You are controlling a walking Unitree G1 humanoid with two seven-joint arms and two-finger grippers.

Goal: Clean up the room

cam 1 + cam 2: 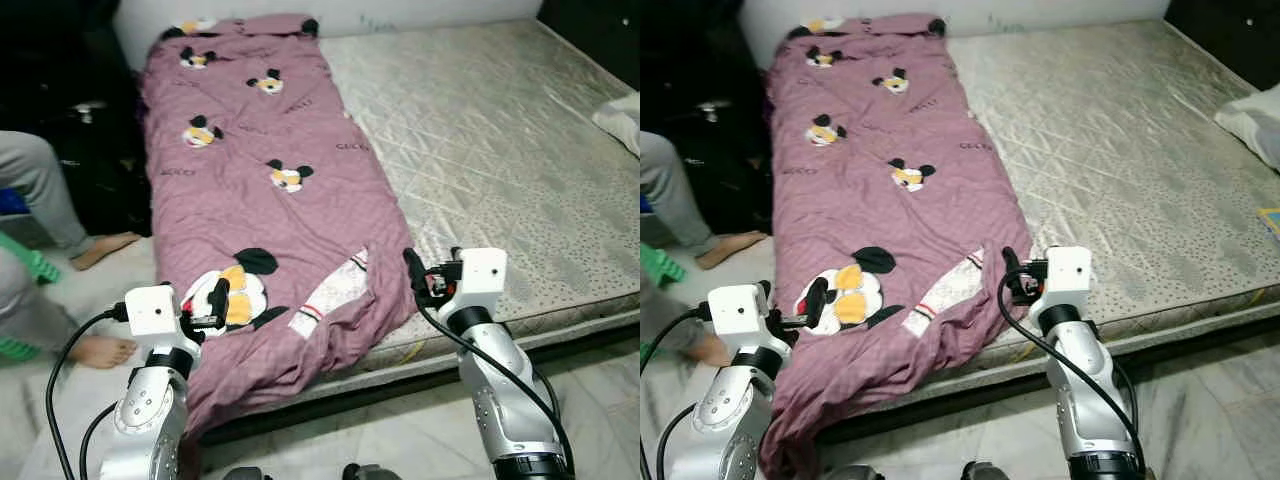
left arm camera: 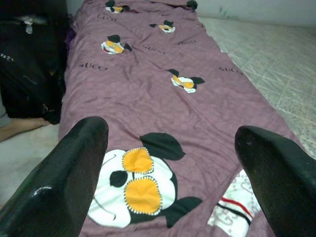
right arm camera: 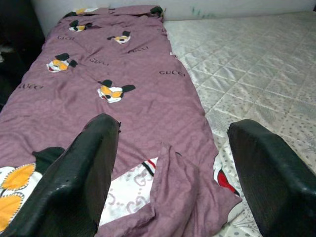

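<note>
Currently holding left gripper (image 1: 213, 300) and right gripper (image 1: 418, 272) raised over the near end of the purple blanket (image 1: 260, 190), fingers spread wide, gripping nothing. Blanket lying along the mattress (image 1: 480, 150) left side. Eye views catching a person's feet (image 1: 100, 250).

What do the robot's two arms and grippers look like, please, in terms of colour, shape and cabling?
Both arms are silver, jointed metal. Each wrist carries a white, box-shaped housing, ahead of which sit two long, glossy black fingers with rounded tips: the left gripper and the right gripper. Thick black cables loop from each white housing down along the arm.
</note>
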